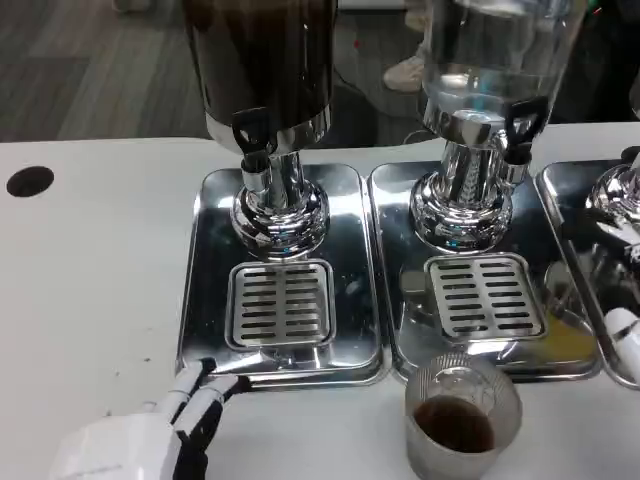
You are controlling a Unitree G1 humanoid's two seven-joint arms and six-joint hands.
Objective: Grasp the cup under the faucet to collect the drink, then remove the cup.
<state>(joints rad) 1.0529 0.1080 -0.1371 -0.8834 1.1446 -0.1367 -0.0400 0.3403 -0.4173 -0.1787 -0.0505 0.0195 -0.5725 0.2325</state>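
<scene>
Cup (pixel 462 418) standing on the desk (pixel 90 300) in front of the middle drip tray (pixel 480 300), off the grate and clear of the faucet (pixel 522 125) above. Dark drink inside, filling only the bottom. Judged: collecting done, removal done or nearly so; little left beyond releasing and backing off.

Left robot hand (pixel 170 430) low at the near edge, fingers stretched toward the front lip of the left tray (pixel 280 270), holding nothing, well apart from the cup. Right robot hand (pixel 625 330) barely visible at the right edge, a white sliver; open or closed, cannot tell. Not touching the cup.

Dark-filled dispenser (pixel 262 60) over the left tray; clear one (pixel 490 50) over the middle.
</scene>
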